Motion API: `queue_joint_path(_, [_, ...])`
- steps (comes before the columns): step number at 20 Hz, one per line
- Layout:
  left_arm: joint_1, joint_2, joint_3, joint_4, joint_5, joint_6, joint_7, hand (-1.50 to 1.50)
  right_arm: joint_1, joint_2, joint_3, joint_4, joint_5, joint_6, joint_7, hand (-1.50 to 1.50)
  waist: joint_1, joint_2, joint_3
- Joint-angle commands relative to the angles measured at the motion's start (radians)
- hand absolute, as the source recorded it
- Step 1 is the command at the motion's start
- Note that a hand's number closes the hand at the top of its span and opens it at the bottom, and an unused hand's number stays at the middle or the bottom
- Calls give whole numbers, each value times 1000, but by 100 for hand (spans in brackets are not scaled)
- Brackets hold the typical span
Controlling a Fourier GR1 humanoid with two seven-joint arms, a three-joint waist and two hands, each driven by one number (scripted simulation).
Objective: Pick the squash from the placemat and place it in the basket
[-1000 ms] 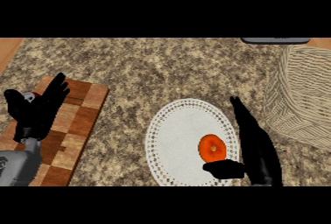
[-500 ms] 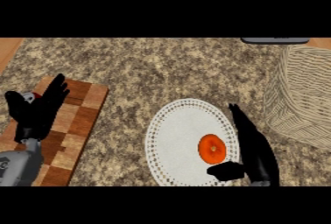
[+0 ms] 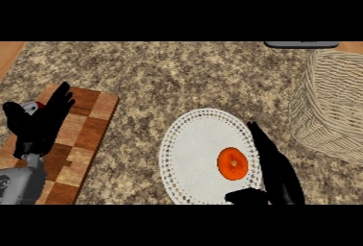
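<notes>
A small orange squash (image 3: 233, 163) lies on the round white placemat (image 3: 195, 149), toward its right side. My right hand (image 3: 273, 170) stands just right of the squash, its fingers straight along the placemat's right edge and its thumb below the squash; it is open and holds nothing. The woven basket (image 3: 330, 108) stands at the right edge of the head view, beyond the right hand. Over the cutting board at the left, my left hand (image 3: 39, 122) rests open with fingers up.
A checkered wooden cutting board (image 3: 81, 139) lies at the left on the speckled stone counter (image 3: 184, 77). A dark object (image 3: 301, 44) shows at the top right edge, behind the basket.
My right hand has slid slightly lower beside the squash, staying open. The squash, the placemat and the left hand have not moved.
</notes>
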Motion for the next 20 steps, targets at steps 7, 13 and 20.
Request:
queue_joint_path(7, [-16, -26, 57, 9, -38, -32, 17, 0, -40, 57, 27, 116, 80, -21, -6, -150, 0, 1, 0])
queue_joint_path(13, [-30, -63, 43, -57, -82, -12, 89, 0, -15, 57, 23, 129, 115, -37, -13, -150, 1, 0, 0])
queue_joint_path(20, [-15, -84, 47, -30, -97, -23, 35, 0, -58, 69, 98, 265, 207, -25, -28, 150, 2, 1, 0])
